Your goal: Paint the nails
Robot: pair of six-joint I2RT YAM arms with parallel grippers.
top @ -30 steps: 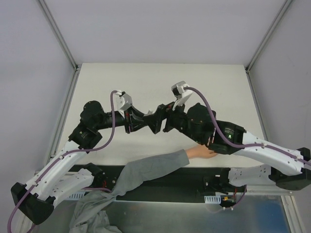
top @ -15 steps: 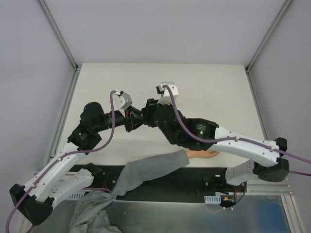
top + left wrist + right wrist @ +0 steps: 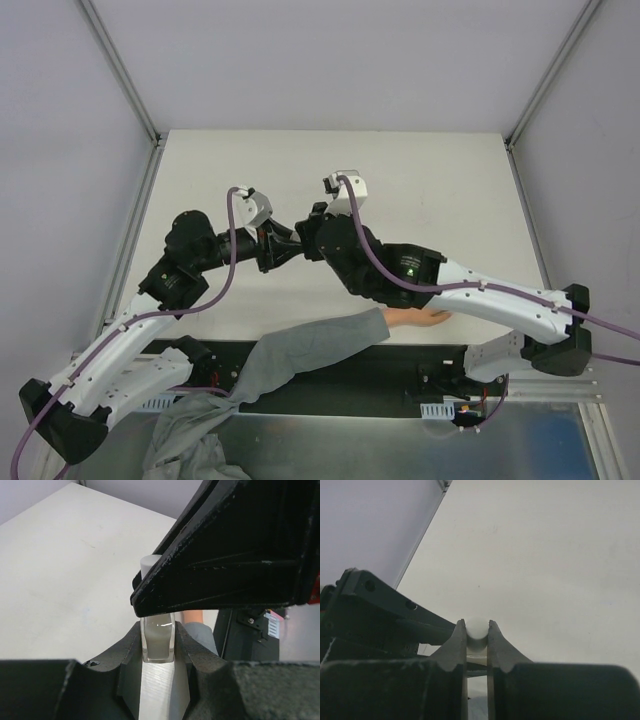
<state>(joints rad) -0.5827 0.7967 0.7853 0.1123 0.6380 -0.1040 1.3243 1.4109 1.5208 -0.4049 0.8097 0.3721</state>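
1. We see the hand (image 3: 424,318) lying at the lower middle of the top view, at the near edge of the table (image 3: 440,180), just below the white link of the right arm.
2. Its long axis runs nearly level across the frame. The grey sleeve (image 3: 320,345) comes up from the lower left, and the fingertip end points to the right of the frame.
3. The nails sit at that right-hand end of the hand, but they are too small for us to make out, so we cannot tell which way each one faces.
4. The two arms meet at the middle of the top view, well apart from the hand and above it in the frame.
5. In the left wrist view, the left gripper (image 3: 158,630) is clenched on the clear glass body of a small bottle (image 3: 158,642), with one finger pressed to each side.
6. The small bottle stands upright in that frame with its long axis vertical. Its white cap (image 3: 149,566) is at the top, partly covered by the black body of the other claw.
7. In the right wrist view, the right gripper (image 3: 477,626) is closed onto the white cap, which shows as a pale round shape touching both fingers at the lower middle of the frame.
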